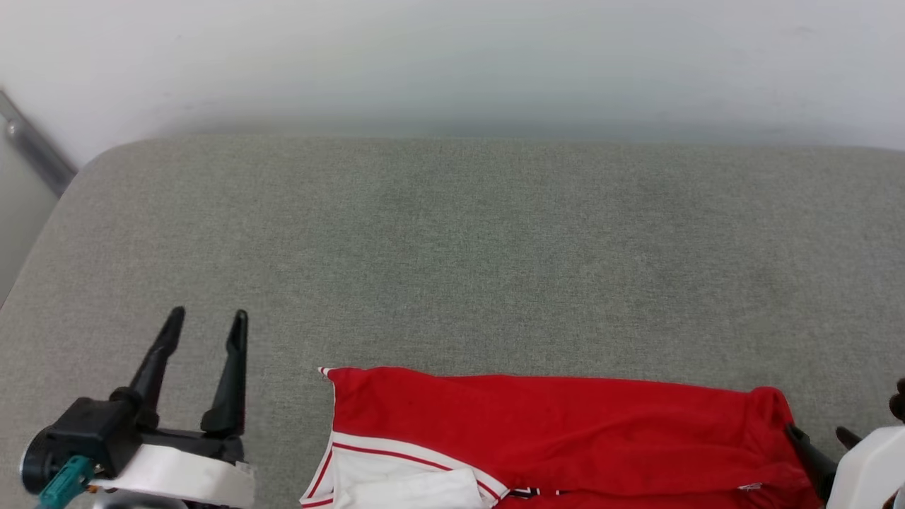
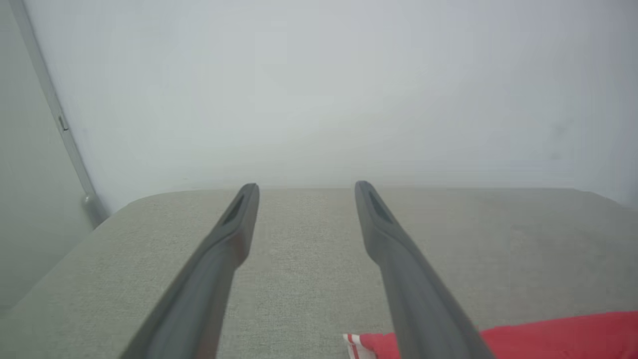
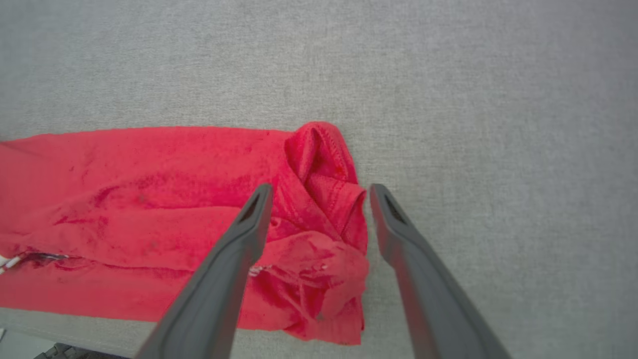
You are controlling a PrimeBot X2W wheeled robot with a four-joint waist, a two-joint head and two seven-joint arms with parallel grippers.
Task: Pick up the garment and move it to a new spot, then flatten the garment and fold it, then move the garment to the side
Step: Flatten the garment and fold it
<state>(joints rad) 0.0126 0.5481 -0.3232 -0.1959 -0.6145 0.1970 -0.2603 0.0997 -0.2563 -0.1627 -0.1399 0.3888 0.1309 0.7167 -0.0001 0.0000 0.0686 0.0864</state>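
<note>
The red shirt (image 1: 551,417) lay as a long flat band at the near edge of the gray padded table (image 1: 452,247), white with red-striped trim at its left end and bunched at its right. The right gripper (image 3: 320,192) was spread wide over that bunched end, gripping nothing. The left gripper (image 1: 208,313) was spread and empty, left of the shirt. Beyond was a pale wall (image 1: 452,63).

The soft red shirt (image 1: 565,417) has a white sleeve and white trim with thin red stripes. The flat cloth cushion (image 1: 452,247) is plain grey. The left gripper (image 1: 209,314) has black fingers.
</note>
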